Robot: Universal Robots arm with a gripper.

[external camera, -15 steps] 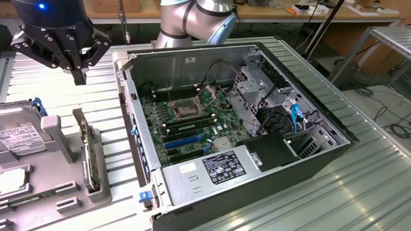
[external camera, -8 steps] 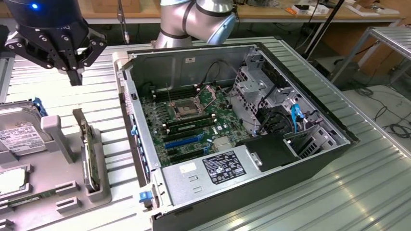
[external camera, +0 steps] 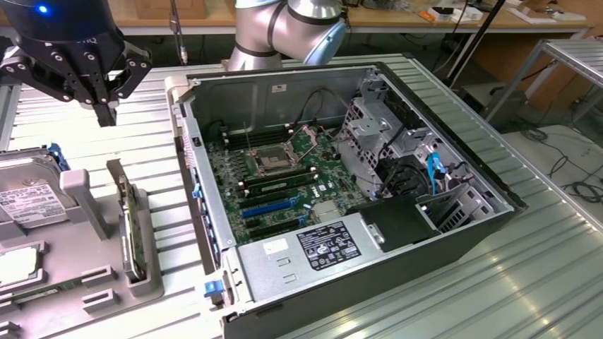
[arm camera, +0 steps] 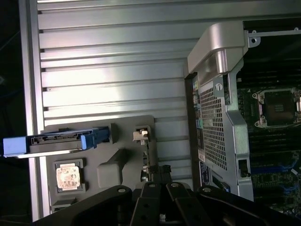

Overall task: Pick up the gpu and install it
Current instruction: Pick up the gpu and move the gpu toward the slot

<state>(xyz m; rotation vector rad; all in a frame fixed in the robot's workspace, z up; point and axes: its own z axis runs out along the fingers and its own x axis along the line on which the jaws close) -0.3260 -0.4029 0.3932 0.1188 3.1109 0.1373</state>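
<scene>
**Hovering over the table, jaws closed and holding nothing**

Looking at the exterior view, I see the arm (external camera: 282, 28) reaching in from the far side. Its black head hangs above the ribbed metal table (external camera: 527, 282) at the exterior view's left. The jaws are pressed together with nothing between them. They touch none of the parts.

The graphics card (external camera: 127, 226) is not installed. It stands on its long edge in a slot of the grey holder (external camera: 85, 261), which lies flat on the table at the exterior view's left. The jaws hang apart from it, high above the card and the holder's edge by the case. From the wrist camera I see the card edge-on, below the jaws.

A boxy hard drive (external camera: 28, 198) with a white label sits in the same holder, just beside the card. A square processor chip (arm camera: 67, 175) lies flat in a pocket nearby.

The computer case (external camera: 282, 81) lies on its side with the panel off, just beside the holder. Its green circuit board (external camera: 282, 169) faces up.
</scene>
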